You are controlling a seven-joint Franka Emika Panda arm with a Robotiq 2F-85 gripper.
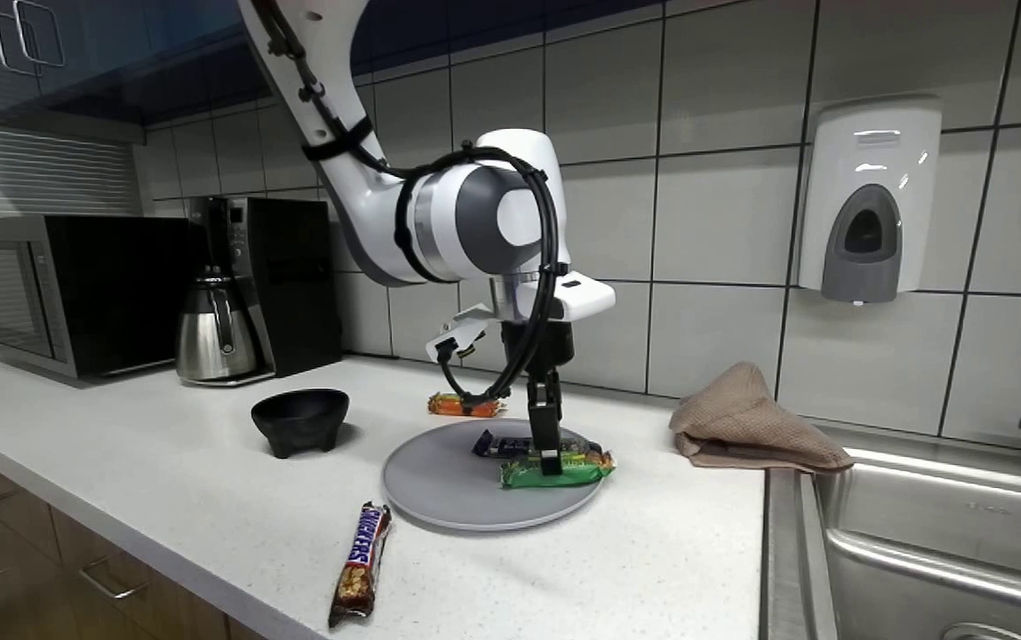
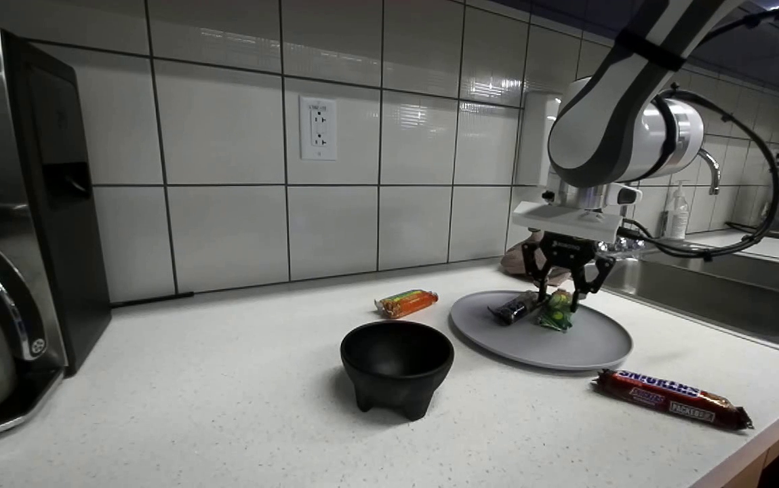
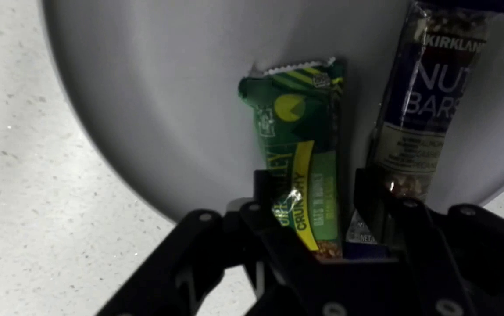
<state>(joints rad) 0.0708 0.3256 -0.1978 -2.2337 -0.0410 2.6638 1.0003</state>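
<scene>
My gripper (image 3: pixel 312 188) points down over the grey plate (image 3: pixel 159 101), its fingers on either side of a green granola bar (image 3: pixel 300 127). A gap shows between the right finger and the bar; the left finger overlaps its left edge. The right finger covers part of a dark blue nut bar (image 3: pixel 427 96) beside it; I cannot tell whether they touch. In both exterior views the gripper (image 1: pixel 550 462) (image 2: pixel 557 303) is low at the green bar (image 1: pixel 521 474) (image 2: pixel 554 320). The nut bar (image 1: pixel 503 446) (image 2: pixel 511 310) lies on the plate (image 1: pixel 448 498) (image 2: pixel 552 356) too.
A Snickers bar (image 1: pixel 359 562) (image 2: pixel 674 400) lies near the counter's front edge. An orange-wrapped bar (image 1: pixel 464 406) (image 2: pixel 407 303) lies near the wall. A black footed bowl (image 1: pixel 300 421) (image 2: pixel 396 373), brown cloth (image 1: pixel 745 427), sink (image 1: pixel 808 551), coffee maker (image 1: pixel 292 284) and microwave (image 1: pixel 119 284) stand around.
</scene>
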